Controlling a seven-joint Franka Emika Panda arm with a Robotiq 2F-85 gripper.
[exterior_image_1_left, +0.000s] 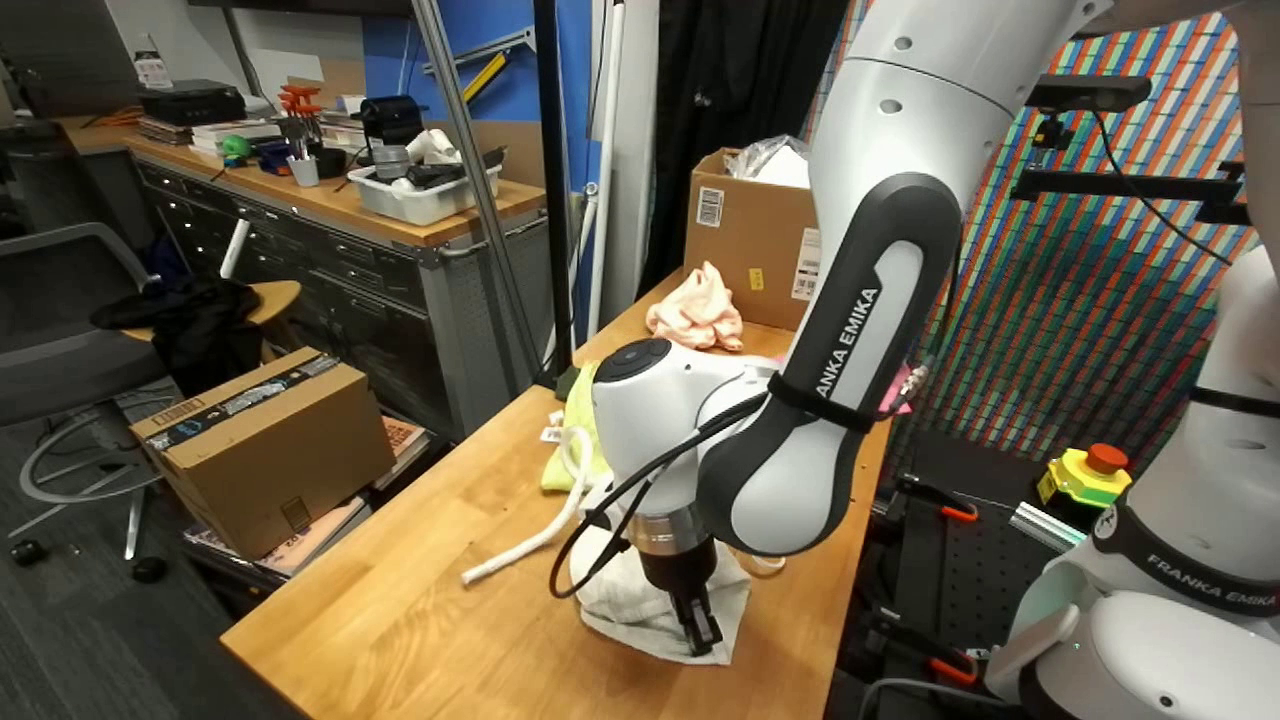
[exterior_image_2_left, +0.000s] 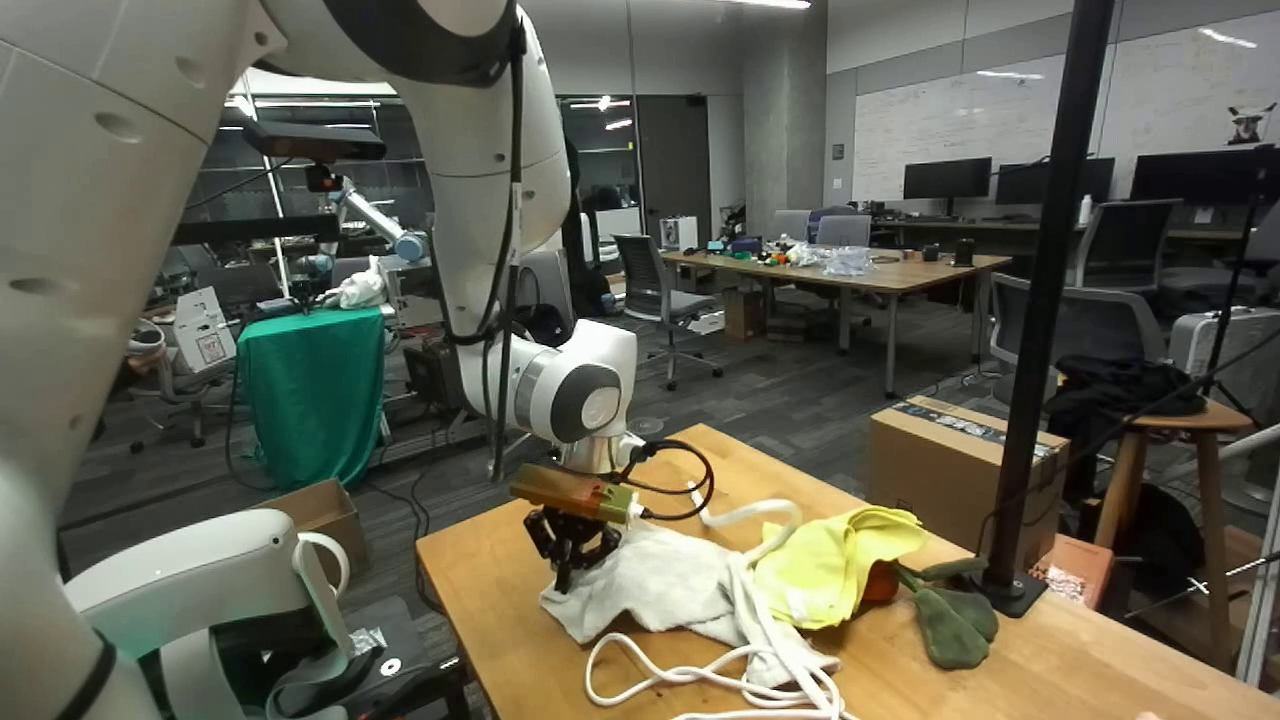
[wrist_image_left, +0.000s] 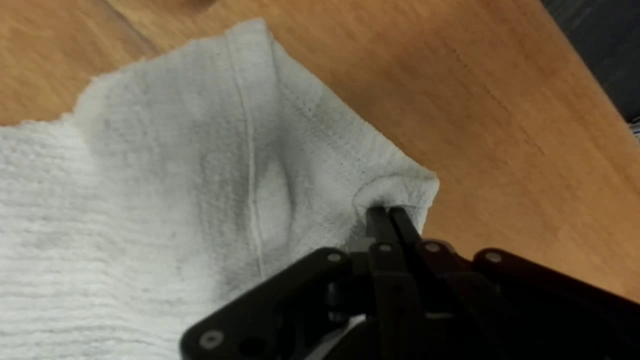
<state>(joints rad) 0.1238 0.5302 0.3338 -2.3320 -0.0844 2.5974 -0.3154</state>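
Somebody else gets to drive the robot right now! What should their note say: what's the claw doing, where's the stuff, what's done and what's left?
Gripper: shut, touching the white cloth near one corner. I can't tell whether any fabric is pinched in it.
Where: the white cloth lies rumpled on the wooden table. A white cord runs across part of it, and a yellow cloth lies close by.
Done: it has reached the corner and is shut there.
Left: the white cloth is not lifted off the table. I'd probably check the grip gently before moving.
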